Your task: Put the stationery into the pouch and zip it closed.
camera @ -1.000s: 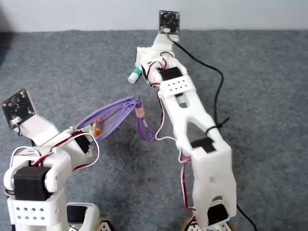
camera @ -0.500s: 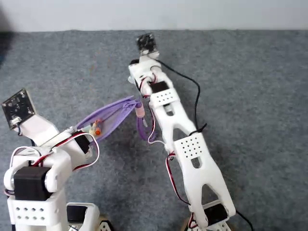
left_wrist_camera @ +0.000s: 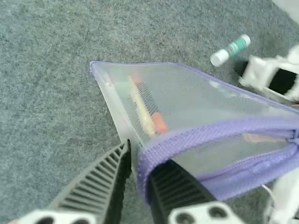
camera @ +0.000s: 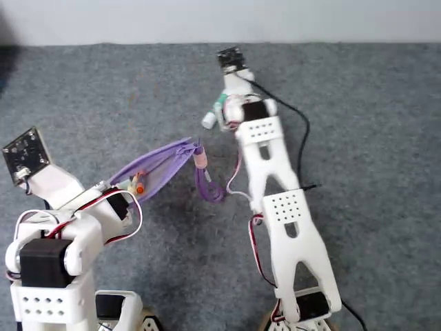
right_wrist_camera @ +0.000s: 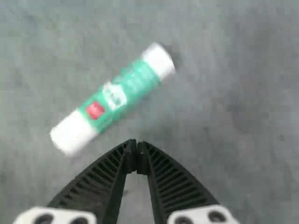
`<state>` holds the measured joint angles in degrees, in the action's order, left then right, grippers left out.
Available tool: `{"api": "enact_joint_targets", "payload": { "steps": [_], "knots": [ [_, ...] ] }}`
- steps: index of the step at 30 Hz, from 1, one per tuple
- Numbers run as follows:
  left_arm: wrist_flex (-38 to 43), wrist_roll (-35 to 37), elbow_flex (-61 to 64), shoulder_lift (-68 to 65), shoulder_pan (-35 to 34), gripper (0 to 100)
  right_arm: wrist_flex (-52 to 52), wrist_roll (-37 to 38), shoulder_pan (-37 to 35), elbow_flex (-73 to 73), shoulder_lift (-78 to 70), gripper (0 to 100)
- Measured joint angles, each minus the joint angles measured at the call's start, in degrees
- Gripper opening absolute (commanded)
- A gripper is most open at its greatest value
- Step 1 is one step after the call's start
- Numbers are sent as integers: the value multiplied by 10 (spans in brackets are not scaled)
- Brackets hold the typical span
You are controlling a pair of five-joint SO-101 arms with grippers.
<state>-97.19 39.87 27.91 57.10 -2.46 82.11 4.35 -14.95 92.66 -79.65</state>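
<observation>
While my left gripper (left_wrist_camera: 135, 161) pinches one corner of the pouch (left_wrist_camera: 187, 107), its two fingers are narrowed onto the clear mesh wall right next to the purple zip band. From that grip, the pouch (camera: 155, 169) stretches across the grey tabletop (camera: 379, 138) toward my right arm. Seen from above, its two purple edges run slightly apart along its length. I cannot tell whether its far end rests on the tabletop.

Some stationery lies inside the pouch. Through the mesh I see a pale yellow pen (left_wrist_camera: 142, 109) with an orange piece (left_wrist_camera: 159, 122) just beside it, both slanting toward the gripped corner. A pink zip tag (camera: 200, 160) sits at the far end of the pouch. A purple strap (camera: 207, 187) loops away from that end and lies on the tabletop.

My right gripper (right_wrist_camera: 136, 154) carries nothing, and its fingertips are pressed together. It hangs over the tabletop with the tips pointing at the glue stick (right_wrist_camera: 114, 98), close to it but not touching. The glue stick is white with a green label and lies on its side on the tabletop. In the high view the glue stick (camera: 212, 114) is beyond the pouch's far end, clear of it and just beside the head of my right arm. My left wrist view also shows the glue stick (left_wrist_camera: 230, 49), past the pouch's far edge.
</observation>
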Motion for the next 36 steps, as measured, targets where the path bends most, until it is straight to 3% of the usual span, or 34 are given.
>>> {"api": "enact_joint_targets", "payload": {
  "steps": [4, 9, 14, 20, 24, 28, 34, 36],
  "knots": [
    [0, 1, 0, 0, 0, 13, 121, 0, 11, 9, 67, 8],
    [0, 1, 0, 0, 0, 13, 138, -41, 8, 11, 126, 8],
    [0, 1, 0, 0, 0, 13, 42, -76, -8, 11, 112, 8],
    [0, 1, 0, 0, 0, 13, -101, -79, 1, 11, -7, 8],
    [0, 1, 0, 0, 0, 13, -119, -82, 19, 11, -46, 8],
    [0, 1, 0, 0, 0, 13, -49, -81, 41, 19, -43, 8],
    [0, 1, 0, 0, 0, 13, 169, -81, 89, 20, 2, 8],
    [0, 1, 0, 0, 0, 13, 182, -81, 106, 20, 28, 8]
  ]
}}
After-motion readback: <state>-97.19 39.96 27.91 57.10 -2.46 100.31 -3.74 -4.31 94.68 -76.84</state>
